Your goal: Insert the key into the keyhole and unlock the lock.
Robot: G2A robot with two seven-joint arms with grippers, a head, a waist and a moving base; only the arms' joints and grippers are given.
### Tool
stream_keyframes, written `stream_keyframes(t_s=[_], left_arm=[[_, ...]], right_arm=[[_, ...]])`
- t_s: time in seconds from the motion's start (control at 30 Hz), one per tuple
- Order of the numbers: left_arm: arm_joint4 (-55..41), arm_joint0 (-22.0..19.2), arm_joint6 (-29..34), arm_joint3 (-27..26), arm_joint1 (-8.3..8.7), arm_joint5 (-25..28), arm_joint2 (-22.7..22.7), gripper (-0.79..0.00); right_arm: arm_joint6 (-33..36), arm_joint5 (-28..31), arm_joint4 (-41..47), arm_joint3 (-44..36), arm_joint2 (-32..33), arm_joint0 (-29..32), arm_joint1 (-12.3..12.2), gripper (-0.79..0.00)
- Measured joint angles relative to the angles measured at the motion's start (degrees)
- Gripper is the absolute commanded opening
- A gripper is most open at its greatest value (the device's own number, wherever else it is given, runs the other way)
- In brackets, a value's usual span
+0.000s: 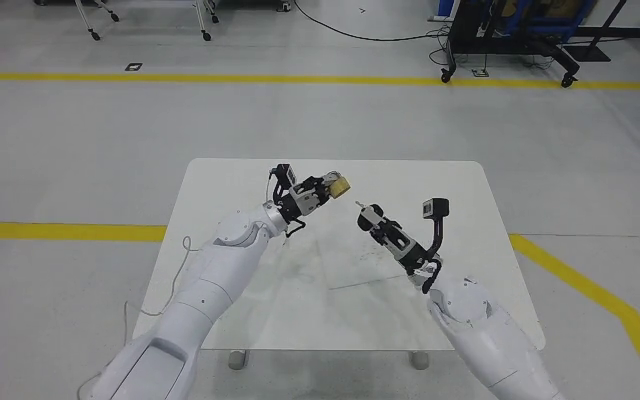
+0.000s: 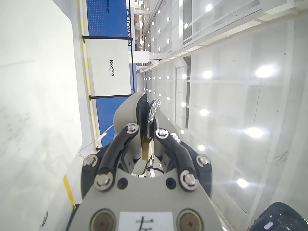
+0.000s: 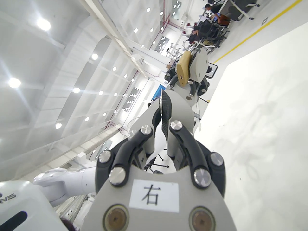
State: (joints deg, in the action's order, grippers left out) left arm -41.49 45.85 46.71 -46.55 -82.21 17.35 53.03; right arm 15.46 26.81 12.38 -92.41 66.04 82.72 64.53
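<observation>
Over the white desk point(image 1: 440, 190), the left pincer point(image 1: 330, 187) pinches a brass padlock point(image 1: 341, 185). The right pincer point(image 1: 366, 213), pressed together on a small silver key point(image 1: 359, 205), holds it near the keyhole point(image 3: 180, 77) but apart. Insertion and unlocking remain.

We are viewing a white worktop point(image 1: 420, 180) with rounded corners, seen from above. It is standing on a pale grey floor point(image 1: 100, 130). At the near edge we are seeing two round feet point(image 1: 236, 359), one toward each near corner. Across the middle of the surface we are observing faint thin marks point(image 1: 350, 280), running at a slant. Yellow lines point(image 1: 80, 231) are running along the floor, one passing under the worktop and another lying well beyond its far edge.
</observation>
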Motion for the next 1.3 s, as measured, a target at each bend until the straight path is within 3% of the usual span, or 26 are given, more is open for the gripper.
stream_keyframes(t_s=[0.23,0.67,1.3], left_arm=[[4.8,0.3,-2.0,0.3,-0.31,4.8,-0.5,-0.785],[3.7,0.7,-0.9,0.2,-0.68,2.3,0.8,-0.785],[6.0,0.6,-0.9,0.8,-1.23,4.1,1.9,-0.785]], right_arm=[[-1.8,-3.5,-3.0,-2.0,0.3,1.0,0.2,-0.785],[-9.6,-8.4,-8.3,-0.5,-3.7,-1.7,2.1,-0.785],[-8.7,-9.6,-6.6,1.4,-4.0,-3.2,3.5,-0.785]])
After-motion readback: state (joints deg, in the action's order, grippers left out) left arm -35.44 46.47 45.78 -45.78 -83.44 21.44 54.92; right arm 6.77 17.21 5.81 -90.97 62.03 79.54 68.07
